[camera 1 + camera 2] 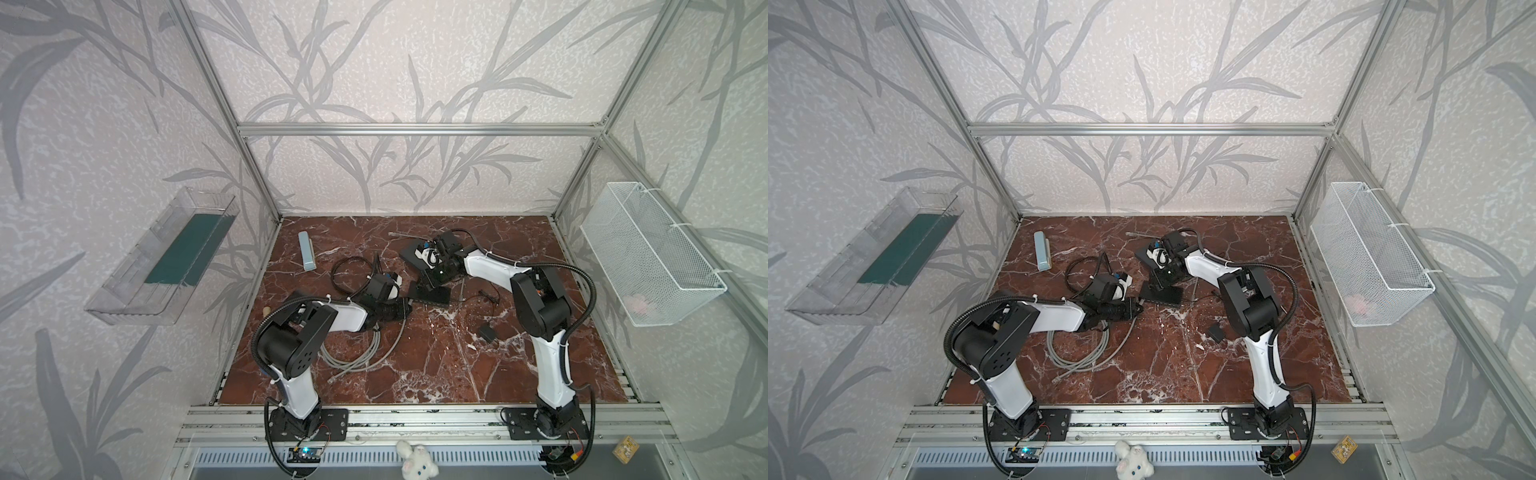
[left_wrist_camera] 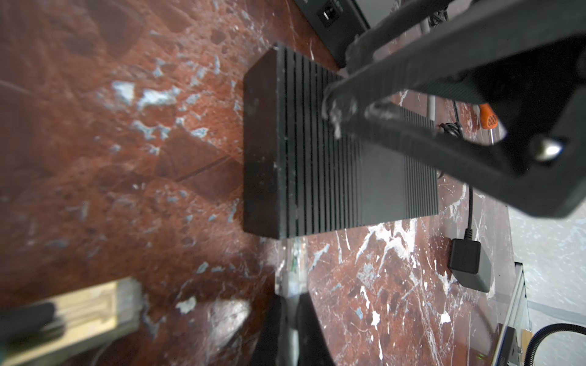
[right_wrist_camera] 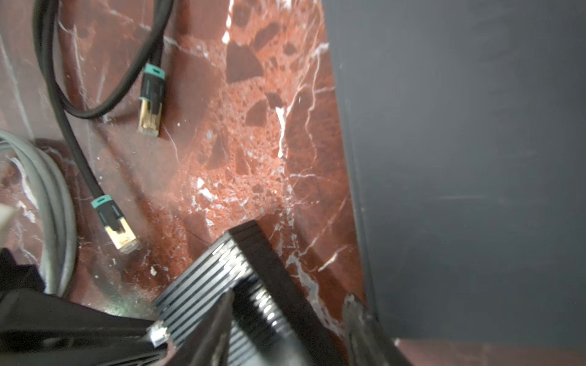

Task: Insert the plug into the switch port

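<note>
Plug [image 2: 290,269] pinched in closed left pincer [image 2: 291,294], near ribbed switch [image 2: 317,152] on surface [image 2: 95,158], not yet in. Right pincer [image 3: 288,304] jaws half apart astride switch edge, nothing held. Approach step, seemingly. Next: locate hidden port, square plug, push straight.

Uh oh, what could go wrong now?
The left claw pinches the clear plastic plug short of the black ribbed switch box; a crooked push could jam it. The right claw straddles the box, so a loose hold may let it slide. The coiled grey cable lying by the left arm might snag.
</note>
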